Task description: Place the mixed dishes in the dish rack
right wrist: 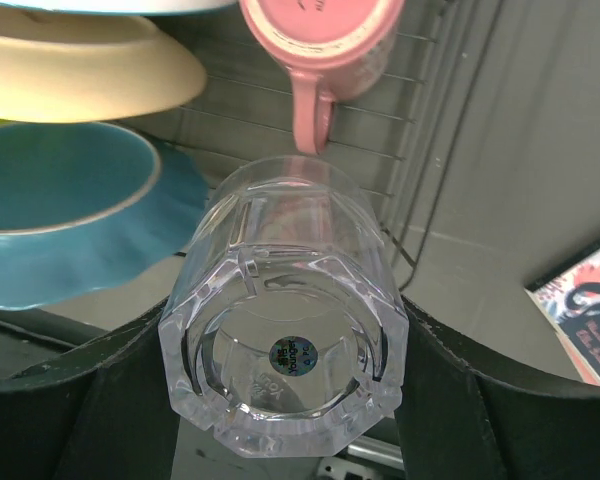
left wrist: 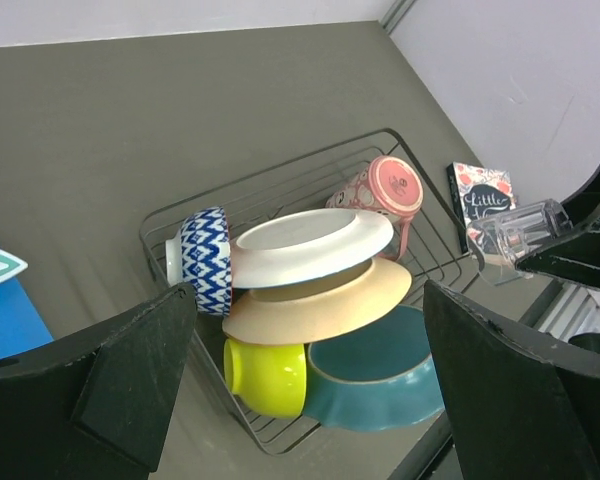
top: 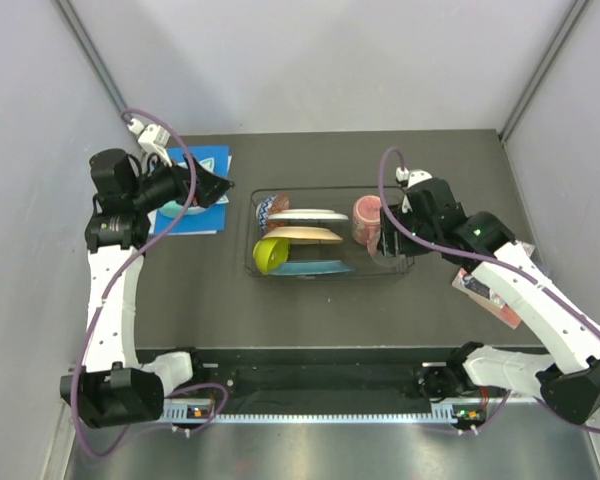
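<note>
Going L to R: left gripper is wide open, holding nothing, parked over a blue sheet at the far left of the desk. It's well apart from the action, so imo it's not needed for this bit.

The dish rack sits mid-desk and it's pretty much full. There's a patterned bowl on its side at the left end, then the white plate leaning on the cream plate. The lime-green bowl and teal scalloped plate are along the near side, and the pink mug is tipped at the right end.

The small clear glass looks like the last piece. The right gripper is clamped on its sides at the rack's right end. The glass is lying over w/ its base toward the wrist cam, just beside the mug handle.

To do this well, I'd ease it down into the gap between the mug handle and the teal plate. Keep it inside the right wall wires, and don't let go till it's resting on the wire floor. It's round, so it prob rolls, and nudging the mug could shift the plates.

The printed card sits outside the rack on the right, so leave it alone.
</note>
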Robot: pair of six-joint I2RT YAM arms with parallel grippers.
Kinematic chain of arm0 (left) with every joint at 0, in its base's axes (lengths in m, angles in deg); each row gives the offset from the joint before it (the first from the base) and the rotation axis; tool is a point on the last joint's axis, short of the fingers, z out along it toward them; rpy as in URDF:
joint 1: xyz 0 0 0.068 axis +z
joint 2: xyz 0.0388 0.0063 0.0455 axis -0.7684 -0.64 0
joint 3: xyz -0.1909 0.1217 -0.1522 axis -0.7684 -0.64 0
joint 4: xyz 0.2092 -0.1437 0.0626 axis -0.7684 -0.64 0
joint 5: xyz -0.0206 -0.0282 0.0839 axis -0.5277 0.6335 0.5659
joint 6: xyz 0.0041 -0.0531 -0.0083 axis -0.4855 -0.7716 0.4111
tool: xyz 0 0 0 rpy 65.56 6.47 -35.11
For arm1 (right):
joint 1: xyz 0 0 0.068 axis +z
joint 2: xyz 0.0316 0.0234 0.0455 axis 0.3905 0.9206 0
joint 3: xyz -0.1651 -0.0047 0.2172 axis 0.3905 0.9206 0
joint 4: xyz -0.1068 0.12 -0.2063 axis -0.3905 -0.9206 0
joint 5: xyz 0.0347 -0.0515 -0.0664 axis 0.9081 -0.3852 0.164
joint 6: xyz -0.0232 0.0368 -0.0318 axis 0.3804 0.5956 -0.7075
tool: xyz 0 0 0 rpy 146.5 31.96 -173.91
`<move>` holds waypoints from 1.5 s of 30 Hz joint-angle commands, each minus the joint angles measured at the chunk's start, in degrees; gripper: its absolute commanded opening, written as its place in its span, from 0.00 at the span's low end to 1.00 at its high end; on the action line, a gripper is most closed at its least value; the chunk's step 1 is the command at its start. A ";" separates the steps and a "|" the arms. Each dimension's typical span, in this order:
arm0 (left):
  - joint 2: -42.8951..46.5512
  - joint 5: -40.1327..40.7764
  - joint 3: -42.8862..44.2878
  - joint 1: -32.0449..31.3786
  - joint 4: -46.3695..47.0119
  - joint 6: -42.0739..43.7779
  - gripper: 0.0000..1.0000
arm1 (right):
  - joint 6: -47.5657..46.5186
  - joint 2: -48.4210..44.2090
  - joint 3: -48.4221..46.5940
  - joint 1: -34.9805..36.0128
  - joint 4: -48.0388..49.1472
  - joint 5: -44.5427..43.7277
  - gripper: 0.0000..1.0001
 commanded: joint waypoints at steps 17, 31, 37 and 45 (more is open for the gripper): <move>4.57 1.40 -3.94 0.25 1.45 4.52 0.99 | -6.71 14.87 -1.35 0.15 8.23 -6.31 0.00; 4.57 1.31 -4.99 0.25 1.98 4.96 0.99 | -9.00 21.64 -1.09 -0.02 10.78 -6.49 0.00; 4.57 0.96 -5.17 0.25 3.12 4.26 0.99 | -9.27 22.52 1.10 -0.11 12.45 -6.67 0.00; 4.92 1.13 -4.56 0.25 2.33 5.23 0.99 | -9.18 24.98 5.50 -0.02 15.18 -5.79 0.01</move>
